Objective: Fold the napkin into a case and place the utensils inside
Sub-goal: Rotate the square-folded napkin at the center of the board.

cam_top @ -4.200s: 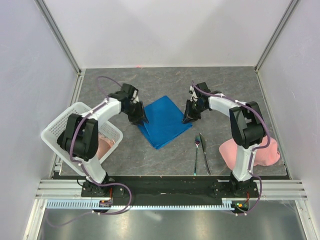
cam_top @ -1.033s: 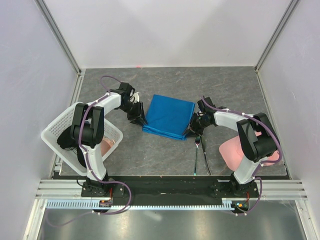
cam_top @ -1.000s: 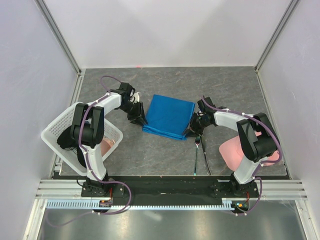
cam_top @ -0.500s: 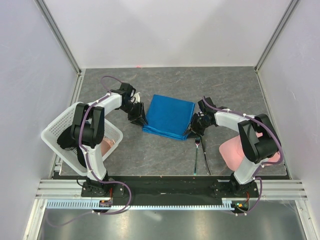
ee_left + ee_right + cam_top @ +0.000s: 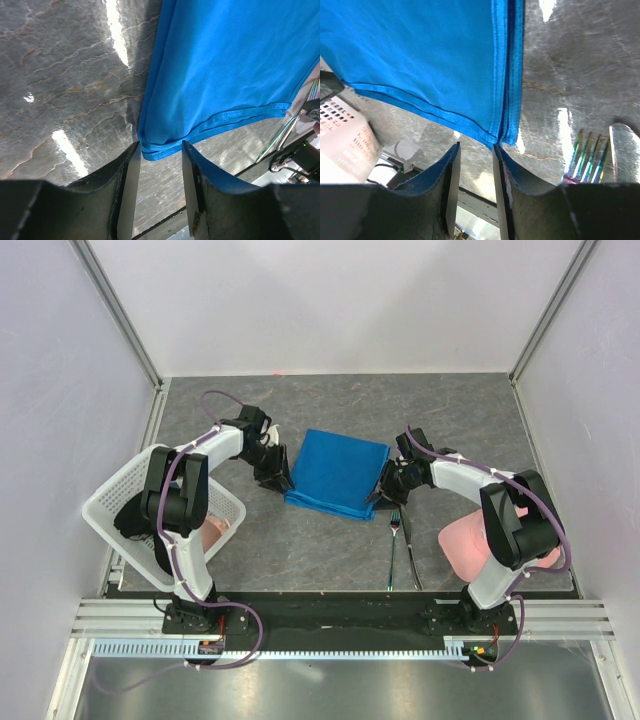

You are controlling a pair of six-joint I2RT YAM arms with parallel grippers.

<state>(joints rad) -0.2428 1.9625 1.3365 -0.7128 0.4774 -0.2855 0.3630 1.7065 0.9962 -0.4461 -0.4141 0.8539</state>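
The blue napkin (image 5: 338, 472) lies flat on the grey table as a folded, layered rectangle. My left gripper (image 5: 283, 483) is at its near left corner. In the left wrist view the jaws (image 5: 159, 149) stand open, with the napkin's (image 5: 225, 65) layered corner just at the fingertips. My right gripper (image 5: 377, 497) is at the near right corner. Its jaws (image 5: 476, 150) stand open, with the napkin's (image 5: 420, 50) corner at the tips, not clamped. The fork (image 5: 394, 543) and the knife (image 5: 411, 555) lie side by side near the right gripper. The fork tines (image 5: 587, 160) and the knife tip (image 5: 624, 145) show in the right wrist view.
A white basket (image 5: 120, 502) with a pale pink cloth (image 5: 212, 535) in it stands at the left. Another pink cloth (image 5: 468, 545) lies at the right under the right arm. White walls close in the table.
Since 4.2 s ago the napkin has turned from a diamond to a rectangle lying square to the table. In the last second the right gripper shifted slightly back; the left arm stayed still.
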